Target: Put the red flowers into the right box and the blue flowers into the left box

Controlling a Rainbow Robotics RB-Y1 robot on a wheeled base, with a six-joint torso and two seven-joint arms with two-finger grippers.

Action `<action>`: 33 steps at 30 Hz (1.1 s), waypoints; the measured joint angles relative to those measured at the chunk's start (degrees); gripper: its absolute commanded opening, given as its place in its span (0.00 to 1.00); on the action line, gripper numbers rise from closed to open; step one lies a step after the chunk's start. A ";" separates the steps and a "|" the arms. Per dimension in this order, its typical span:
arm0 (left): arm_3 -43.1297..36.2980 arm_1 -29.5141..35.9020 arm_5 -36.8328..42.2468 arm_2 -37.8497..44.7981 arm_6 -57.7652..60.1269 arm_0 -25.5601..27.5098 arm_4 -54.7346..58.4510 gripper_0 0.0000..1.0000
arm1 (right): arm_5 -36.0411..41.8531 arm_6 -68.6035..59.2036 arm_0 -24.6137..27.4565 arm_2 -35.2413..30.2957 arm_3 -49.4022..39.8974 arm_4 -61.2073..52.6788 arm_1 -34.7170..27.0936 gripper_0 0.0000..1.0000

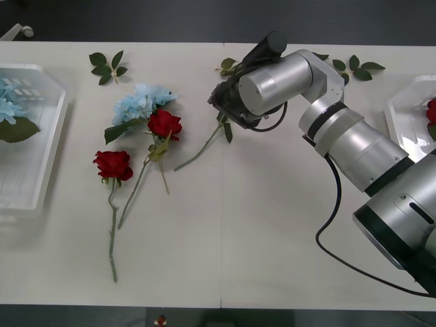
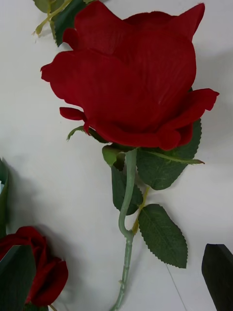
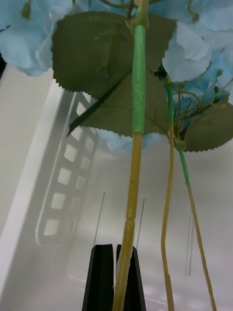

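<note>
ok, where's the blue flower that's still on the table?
In the front view the loose blue flower lies left of centre on the table, touching the upper red rose, between the left box and the right gripper.

A: Which colours are seen on the white worktop (image 1: 272, 238)?
B: Deep red is shown by the red flowers (image 1: 164, 124), pale blue by the blue flowers (image 1: 141, 102); white is worn by the left box (image 1: 41, 163).

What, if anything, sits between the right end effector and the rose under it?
Nothing visible does. The right end effector hovers open over the red rose, whose bloom lies uncovered on the table. Another rose lies off to the side, apart from it.
</note>
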 measured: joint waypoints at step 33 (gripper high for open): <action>-8.43 0.00 38.95 1.40 -3.58 -16.92 12.88 0.80 | -6.52 -5.32 -11.97 3.58 32.98 7.38 12.69 0.36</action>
